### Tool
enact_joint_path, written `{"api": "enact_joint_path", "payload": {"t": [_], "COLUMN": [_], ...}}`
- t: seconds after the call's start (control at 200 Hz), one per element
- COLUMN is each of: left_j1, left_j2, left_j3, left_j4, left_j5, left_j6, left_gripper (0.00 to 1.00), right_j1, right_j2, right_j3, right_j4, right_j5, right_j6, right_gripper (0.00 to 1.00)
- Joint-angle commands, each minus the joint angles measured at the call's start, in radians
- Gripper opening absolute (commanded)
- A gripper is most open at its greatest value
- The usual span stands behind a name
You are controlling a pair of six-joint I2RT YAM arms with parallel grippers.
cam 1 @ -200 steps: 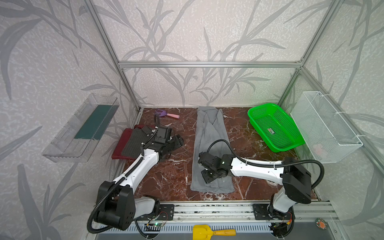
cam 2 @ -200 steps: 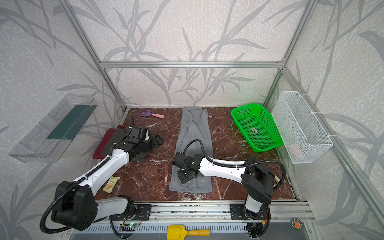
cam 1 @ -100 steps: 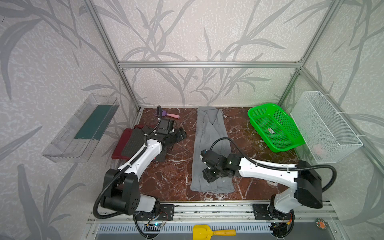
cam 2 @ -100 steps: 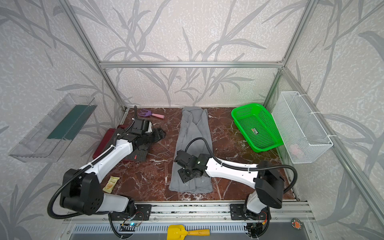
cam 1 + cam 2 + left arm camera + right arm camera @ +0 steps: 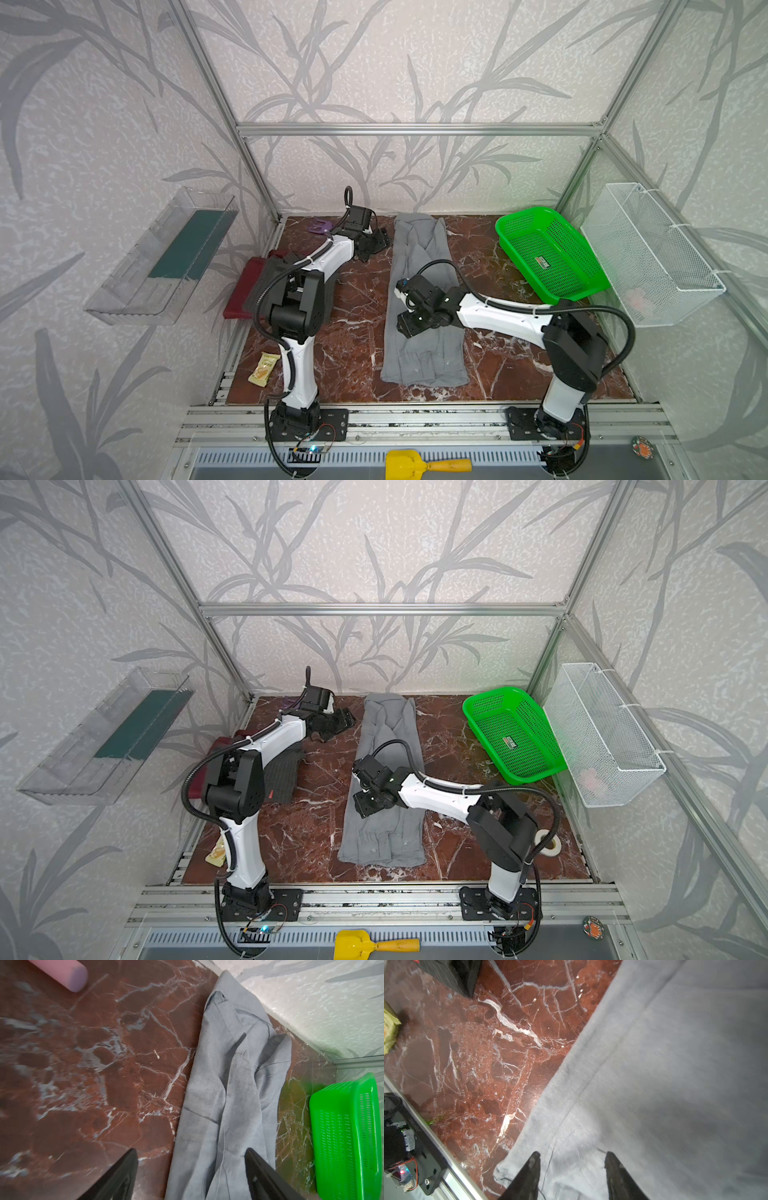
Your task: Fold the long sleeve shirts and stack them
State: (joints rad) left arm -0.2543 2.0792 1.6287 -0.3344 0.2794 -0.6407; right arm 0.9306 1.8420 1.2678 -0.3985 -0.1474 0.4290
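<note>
A light grey shirt (image 5: 424, 299) (image 5: 386, 766) lies folded into a long narrow strip down the middle of the marble table. At the left, a dark grey pinstriped shirt (image 5: 286, 771) rests on a maroon shirt (image 5: 239, 291), partly hidden by the left arm. My left gripper (image 5: 380, 243) (image 5: 190, 1150) is open and empty, hovering beside the collar end of the grey shirt (image 5: 232, 1084). My right gripper (image 5: 405, 328) (image 5: 572, 1154) is open just above the grey shirt (image 5: 664, 1084) near its left edge, holding nothing.
A green mesh basket (image 5: 548, 253) stands at the back right beside a white wire basket (image 5: 652, 257) on the right wall. A clear tray (image 5: 166, 257) hangs on the left wall. A snack packet (image 5: 264, 368), a purple tool (image 5: 320, 226) and a tape roll (image 5: 548, 841) lie on the table.
The right gripper has opened, letting go of the grey shirt, and moved slightly back. The left arm swung from the shirts at the left toward the grey shirt's collar end.
</note>
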Motion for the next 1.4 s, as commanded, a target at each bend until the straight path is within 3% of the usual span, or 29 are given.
{"api": "enact_joint_path", "payload": {"t": [0.0, 0.11, 0.35, 0.6, 1.02, 1.185, 1.395], "left_j1": [-0.025, -0.050, -0.073, -0.088, -0.079, -0.077, -0.078], "left_j2": [0.077, 0.177, 0.354, 0.502, 0.519, 0.517, 0.327], "left_j3": [0.121, 0.238, 0.455, 0.649, 0.686, 0.725, 0.595], "left_j4": [-0.002, -0.032, -0.072, -0.171, -0.220, -0.246, -0.171], "left_j5": [0.020, 0.023, 0.039, -0.003, -0.070, -0.083, -0.124], "left_j6": [0.036, 0.070, 0.050, 0.053, 0.151, 0.198, 0.188], "left_gripper": [0.80, 0.79, 0.77, 0.76, 0.77, 0.77, 0.77], "right_j1": [0.005, 0.009, 0.031, 0.083, 0.165, 0.166, 0.128], "right_j2": [0.073, 0.106, 0.171, 0.102, -0.059, -0.079, -0.124], "right_j3": [0.079, 0.054, 0.036, -0.111, -0.325, -0.328, -0.266], "right_j4": [-0.011, 0.063, 0.035, 0.080, 0.147, 0.148, 0.076], "right_j5": [-0.037, -0.066, -0.085, -0.101, -0.116, -0.111, -0.102], "right_j6": [-0.037, -0.009, 0.038, 0.128, 0.185, 0.171, 0.119], "right_gripper": [0.49, 0.46, 0.40, 0.38, 0.38, 0.38, 0.38]}}
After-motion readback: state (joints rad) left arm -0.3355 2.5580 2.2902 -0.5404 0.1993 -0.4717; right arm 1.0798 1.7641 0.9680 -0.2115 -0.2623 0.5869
